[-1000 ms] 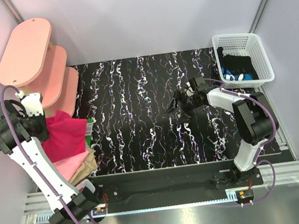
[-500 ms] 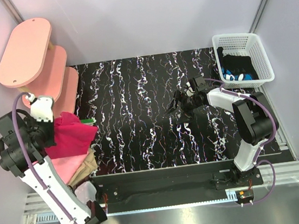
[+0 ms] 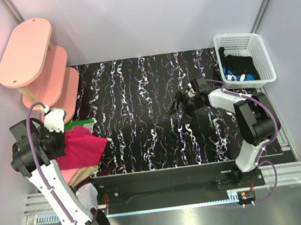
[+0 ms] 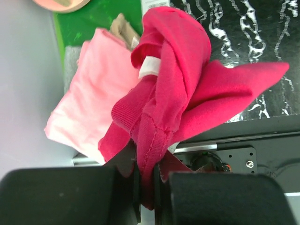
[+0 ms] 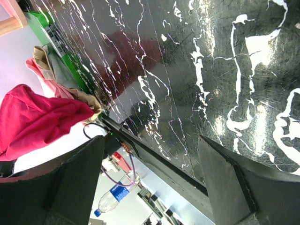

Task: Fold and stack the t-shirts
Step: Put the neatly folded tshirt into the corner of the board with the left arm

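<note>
Far left, the pink shelves (image 3: 33, 61) stand by the wall, off the table's (image 3: 137, 92) back left corner.

In front of them, your left gripper (image 4: 146, 185) is closed almost fully on the crimson shirt (image 4: 180, 89). A fold of the cloth is pinched between the two fingers. The rest bunches out ahead of them in a loose knot, with a white neck label showing on it. From above, the shirt sits at the table's left edge, toward the near side, and one flap reaches out over the black marbled top.

Under and beside that bundle lies the light pink shirt (image 4: 91, 101), flat at the table's left edge. A bit of the tan shirt (image 4: 123, 26) shows just past it. Both rest by a green panel (image 4: 98, 18) at the table's left border.

The middle of the table is bare black marble.

Right of centre, your right gripper (image 3: 176, 107) is low over the table with its jaws spread wide and nothing between them. Its wrist camera shows tabletop, the table's dark near edge and some clutter beyond it between the two fingers (image 5: 77, 180). It points left, toward the shirts, and is well apart from them.

Far right, at the back corner, a white basket (image 3: 257, 42) holds dark and blue things that I can't make out.
</note>
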Tool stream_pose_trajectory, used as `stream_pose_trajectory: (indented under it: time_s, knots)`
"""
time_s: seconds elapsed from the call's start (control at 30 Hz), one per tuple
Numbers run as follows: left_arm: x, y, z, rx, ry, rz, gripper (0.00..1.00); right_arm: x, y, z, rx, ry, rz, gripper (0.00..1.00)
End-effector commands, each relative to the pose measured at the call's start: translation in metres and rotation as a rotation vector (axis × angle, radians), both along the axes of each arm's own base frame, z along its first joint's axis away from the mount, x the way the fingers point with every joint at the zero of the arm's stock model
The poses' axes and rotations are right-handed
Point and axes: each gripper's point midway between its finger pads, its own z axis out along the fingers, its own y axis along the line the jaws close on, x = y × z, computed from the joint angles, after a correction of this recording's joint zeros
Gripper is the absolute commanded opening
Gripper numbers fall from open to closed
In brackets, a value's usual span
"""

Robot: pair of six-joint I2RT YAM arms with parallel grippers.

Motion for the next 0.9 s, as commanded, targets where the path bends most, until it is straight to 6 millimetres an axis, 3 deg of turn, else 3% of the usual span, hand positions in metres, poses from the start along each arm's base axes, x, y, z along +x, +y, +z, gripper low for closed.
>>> stream_pose_trajectory:
  time_s: [0.0, 0.13, 0.4, 0.57, 0.8, 0.83, 0.87]
  knots:
    - [-0.022, 0.010, -0.016, -0.018, 0.100, 0.120, 0.00, -0.001, -0.003, -0.004, -0.008, -0.005, 0.008, 0.88]
    - [-0.018, 0.030, -0.021, -0.033, 0.118, 0.201, 0.00, -0.004, -0.004, -0.004, -0.009, -0.007, 0.013, 0.88]
    - [-0.025, 0.106, -0.046, -0.156, 0.180, 0.399, 0.00, -0.004, -0.003, -0.005, -0.005, -0.007, 0.023, 0.88]
    - [-0.033, 0.141, -0.045, -0.121, 0.143, 0.459, 0.00, -0.004, -0.003, -0.007, -0.003, -0.004, 0.026, 0.88]
    - [-0.013, 0.165, -0.044, -0.107, 0.046, 0.466, 0.00, -0.002, 0.001, -0.002, 0.012, -0.012, 0.025, 0.88]
    - [-0.011, 0.165, -0.038, -0.115, 0.038, 0.466, 0.00, -0.002, 0.001, -0.002, 0.014, -0.011, 0.027, 0.88]
    - [-0.007, 0.152, -0.018, -0.132, 0.010, 0.425, 0.00, -0.002, 0.001, -0.001, 0.014, -0.012, 0.026, 0.88]
